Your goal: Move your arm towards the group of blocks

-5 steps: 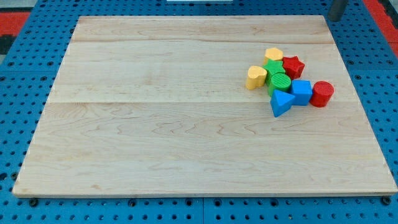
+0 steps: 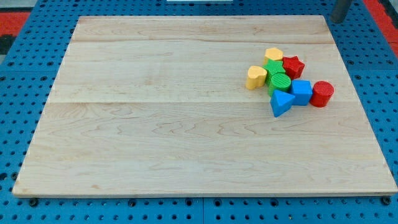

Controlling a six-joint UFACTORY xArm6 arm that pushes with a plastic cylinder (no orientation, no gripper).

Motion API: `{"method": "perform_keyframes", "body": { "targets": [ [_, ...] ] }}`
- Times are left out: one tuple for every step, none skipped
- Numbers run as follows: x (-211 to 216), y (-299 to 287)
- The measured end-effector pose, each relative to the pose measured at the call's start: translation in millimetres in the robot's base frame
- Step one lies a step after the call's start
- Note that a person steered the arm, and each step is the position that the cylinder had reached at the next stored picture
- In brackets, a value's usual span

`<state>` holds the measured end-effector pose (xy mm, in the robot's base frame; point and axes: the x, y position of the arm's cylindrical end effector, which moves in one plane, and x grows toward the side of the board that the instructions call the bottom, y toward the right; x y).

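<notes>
Currently my tip (image 2: 339,20) sits at the far right corner, just off the wooden board (image 2: 155,124), well apart from the blocks; it is a bare rod, with nothing to spread or pinch. Those blocks cluster on the right: yellow heart (image 2: 255,77), yellow block (image 2: 273,55), green blocks (image 2: 278,79), red star (image 2: 293,65), blue cube (image 2: 302,91), blue triangle (image 2: 282,102), red cylinder (image 2: 322,93). Best, I judge, to slide nearer and leftward slowly, stopping short of the star so nothing scatters.

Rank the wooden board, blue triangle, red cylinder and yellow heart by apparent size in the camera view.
1. wooden board, by far.
2. red cylinder.
3. blue triangle and yellow heart: too alike to rank.
</notes>
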<state>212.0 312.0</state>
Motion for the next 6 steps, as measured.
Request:
{"method": "perform_keyframes", "body": {
  "targets": [
    [4, 8],
    [7, 9],
    [39, 23],
    [78, 18],
    [115, 3],
    [150, -27]
  ]
}}
